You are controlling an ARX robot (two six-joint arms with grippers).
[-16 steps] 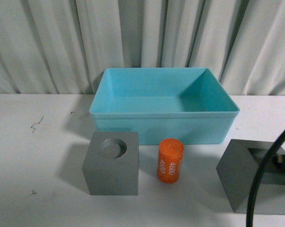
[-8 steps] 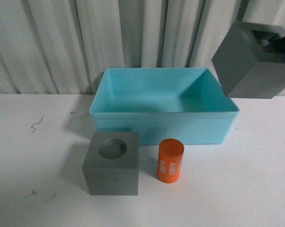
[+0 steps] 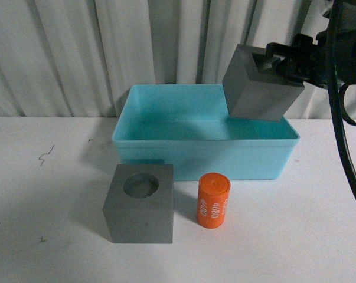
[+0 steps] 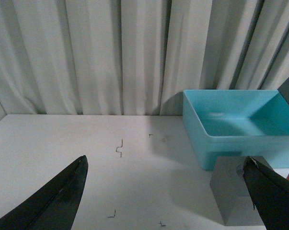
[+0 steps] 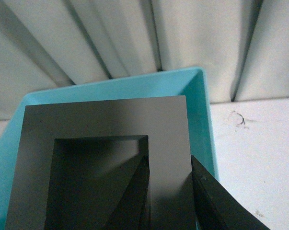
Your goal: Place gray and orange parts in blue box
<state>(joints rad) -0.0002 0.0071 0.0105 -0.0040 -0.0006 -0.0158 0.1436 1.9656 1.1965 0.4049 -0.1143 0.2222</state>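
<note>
Item 1, gray cube with square recess (image 3: pixel 254 94): off the table, tilted, hanging over the blue box (image 3: pixel 204 141) toward 2 o'clock of the box's middle. The right wrist view shows turquoise rim past the cube's edges. Item 2, right gripper (image 5: pixel 169 191): pinched on one wall of that cube, one finger down inside the square recess and the other against the outer face. Item 3, gray cube with round recess (image 3: pixel 141 215): upright on the white table (image 3: pixel 48 194), recess upward, at 7 o'clock of the box and near its front wall, not touching. Item 4, orange cylinder (image 3: pixel 213 200): upright, "4680" printed down its side, at 6 o'clock of the box and at 3 o'clock of the round-recess cube, just beside it with a gap between. Item 5, left gripper (image 4: pixel 166 163): fingers spread wide, nothing between them, hanging above the table with the box at its 2 o'clock. Item 6, pale pleated curtain (image 3: pixel 77 53): backdrop at 12 o'clock, behind the box.
</note>
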